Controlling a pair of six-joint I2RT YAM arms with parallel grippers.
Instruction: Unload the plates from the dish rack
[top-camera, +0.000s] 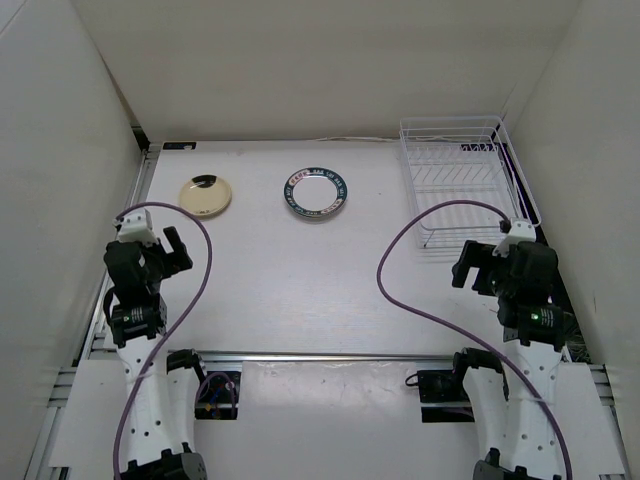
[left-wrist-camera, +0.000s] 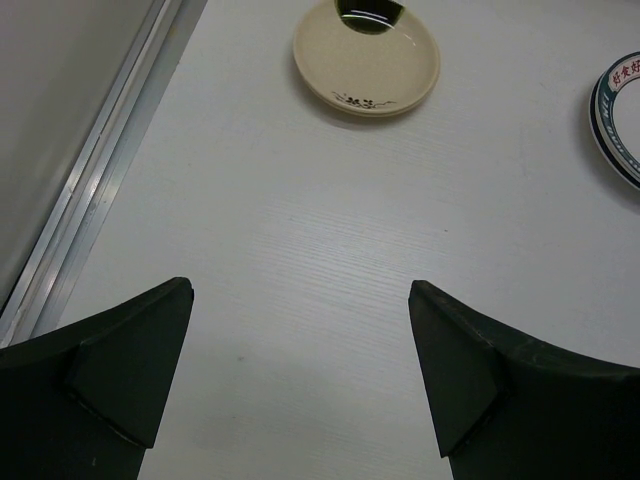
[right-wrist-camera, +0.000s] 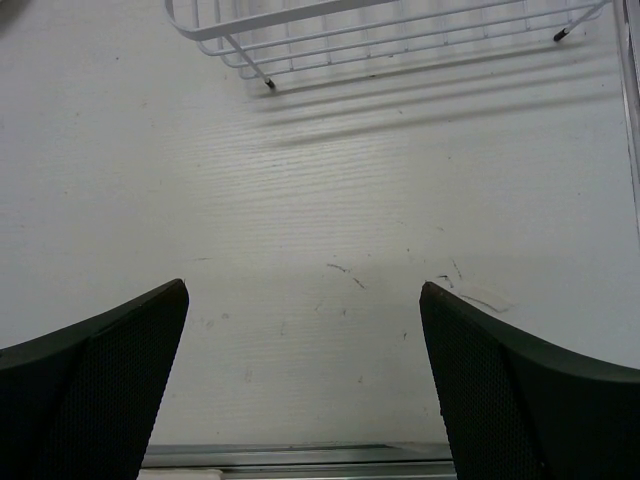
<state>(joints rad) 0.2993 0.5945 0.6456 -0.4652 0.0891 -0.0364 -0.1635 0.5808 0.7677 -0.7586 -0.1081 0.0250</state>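
The dish rack (top-camera: 465, 185) stands in the upper right of the overhead view, against the far edge of the counter (top-camera: 300, 290). Its wire slots look bare, with no plate standing in them as far as this view shows.

Two plates lie flat and well apart across the upper middle and upper left of the counter. The tan plate (top-camera: 205, 195) is at the left and the rimmed plate (top-camera: 316, 193), white with a dark blue-green border, is nearer the centre. Lying face up side by side, not stacked, they read as set down out of the rack. Only these two plates are in view.

The left end effector (top-camera: 165, 250) hangs at the lower left, its fingers spread wide and grasping nothing, facing the tan plate. The right end effector (top-camera: 478, 265) is at the lower right, likewise released and empty, facing the rack's near corner. Both are drawn back near their bases, which suggests the unloading is finished or paused.
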